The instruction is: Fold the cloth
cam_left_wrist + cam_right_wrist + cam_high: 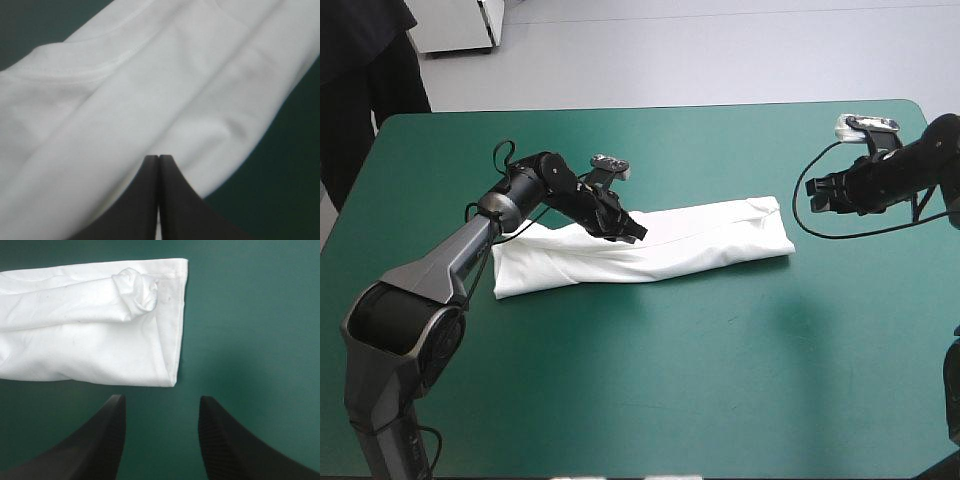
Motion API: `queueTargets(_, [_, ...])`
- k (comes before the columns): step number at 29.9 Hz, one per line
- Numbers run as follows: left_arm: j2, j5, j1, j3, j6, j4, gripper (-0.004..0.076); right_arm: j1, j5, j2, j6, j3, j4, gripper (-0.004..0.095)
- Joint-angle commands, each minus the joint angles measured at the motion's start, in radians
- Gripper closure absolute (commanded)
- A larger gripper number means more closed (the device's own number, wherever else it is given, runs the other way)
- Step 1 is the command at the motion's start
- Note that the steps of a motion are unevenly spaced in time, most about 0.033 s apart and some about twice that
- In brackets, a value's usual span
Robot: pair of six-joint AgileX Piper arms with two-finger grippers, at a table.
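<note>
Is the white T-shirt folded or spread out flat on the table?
Folded, partly: the T-shirt lies as one long narrow strip across the table, with doubled layers showing at its end.

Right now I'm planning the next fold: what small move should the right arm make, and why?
Probably ease the right gripper forward to the end of the T-shirt: its jaws stand open, short of that end, and the shirt lies in a long strip.
</note>
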Motion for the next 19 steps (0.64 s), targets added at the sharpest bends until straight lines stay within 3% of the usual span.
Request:
queueTargets(1, [-0.02,-0.024,-0.006,-0.053,0.003,-0.049,0.0746,-0.009,-0.022,-0.002,-0.029,-0.022,0.063,0.0387])
queueTargets(5, [0.041,-0.011,-0.017,-0.098,0.003,-0.019,0.0746,-0.009,-0.027,0.034,-0.031,-0.022,0.073,0.0321])
queueTargets(19, [0.122,-0.006,-0.045,-0.127,-0.04,0.077,0.0746,0.012,-0.033,0.154,-0.033,-0.091,0.123,0.0321])
